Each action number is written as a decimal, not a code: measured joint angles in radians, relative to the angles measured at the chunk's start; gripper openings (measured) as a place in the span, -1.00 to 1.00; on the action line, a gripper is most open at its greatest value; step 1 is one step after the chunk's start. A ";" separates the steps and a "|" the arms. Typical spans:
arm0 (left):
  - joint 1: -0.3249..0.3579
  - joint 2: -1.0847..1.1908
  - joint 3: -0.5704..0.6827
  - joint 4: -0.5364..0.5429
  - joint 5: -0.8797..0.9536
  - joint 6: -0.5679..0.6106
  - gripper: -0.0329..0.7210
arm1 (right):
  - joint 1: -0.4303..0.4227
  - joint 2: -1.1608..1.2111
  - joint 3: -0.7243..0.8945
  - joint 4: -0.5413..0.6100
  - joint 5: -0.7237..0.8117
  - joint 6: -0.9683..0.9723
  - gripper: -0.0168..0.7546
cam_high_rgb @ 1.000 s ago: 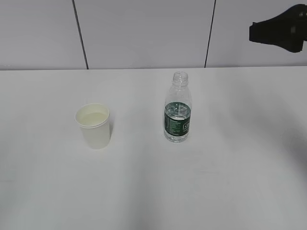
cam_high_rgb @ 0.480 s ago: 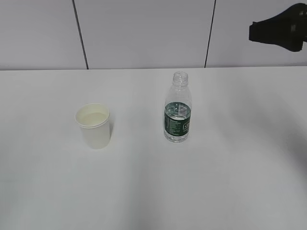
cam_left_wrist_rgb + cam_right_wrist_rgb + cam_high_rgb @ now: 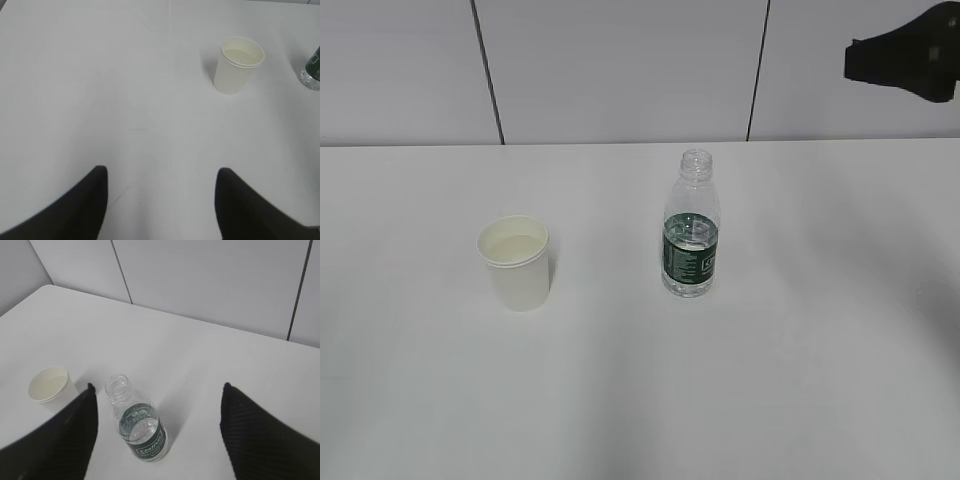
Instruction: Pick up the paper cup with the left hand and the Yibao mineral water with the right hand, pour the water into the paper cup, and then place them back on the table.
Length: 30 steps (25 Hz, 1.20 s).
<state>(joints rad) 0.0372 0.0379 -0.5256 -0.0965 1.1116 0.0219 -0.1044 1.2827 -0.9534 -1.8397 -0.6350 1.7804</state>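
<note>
The white paper cup (image 3: 515, 262) stands upright on the white table (image 3: 800, 380), left of centre, with liquid inside. The capless Yibao mineral water (image 3: 691, 228), partly filled and green-labelled, stands upright to its right. In the left wrist view the cup (image 3: 237, 65) is far ahead to the right of my open, empty left gripper (image 3: 161, 172). In the right wrist view the bottle (image 3: 138, 424) stands on the table below and between the spread fingers of my open right gripper (image 3: 157, 387), untouched; the cup (image 3: 50, 388) is at left. Part of the right hand (image 3: 910, 58) shows at the exterior view's top right.
A grey panelled wall (image 3: 620, 70) rises behind the table's back edge. The table's left corner (image 3: 47, 287) shows in the right wrist view. The bottle's edge (image 3: 312, 72) enters the left wrist view at right.
The right arm's black part at top right has drifted slightly rightward. Cup and bottle have not moved.
</note>
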 joint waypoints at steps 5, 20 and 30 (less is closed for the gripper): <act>0.000 0.000 0.000 -0.001 0.000 0.000 0.18 | 0.000 -0.010 0.000 0.000 0.002 0.000 0.58; 0.000 0.000 0.000 -0.001 0.000 0.000 0.14 | 0.019 -0.030 0.000 0.000 -0.014 0.006 0.58; -0.001 0.000 0.000 -0.001 0.000 0.000 -0.01 | 0.019 -0.053 0.000 0.075 0.022 -0.050 0.58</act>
<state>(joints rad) 0.0363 0.0379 -0.5256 -0.0973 1.1116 0.0219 -0.0852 1.2301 -0.9534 -1.7644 -0.6131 1.7299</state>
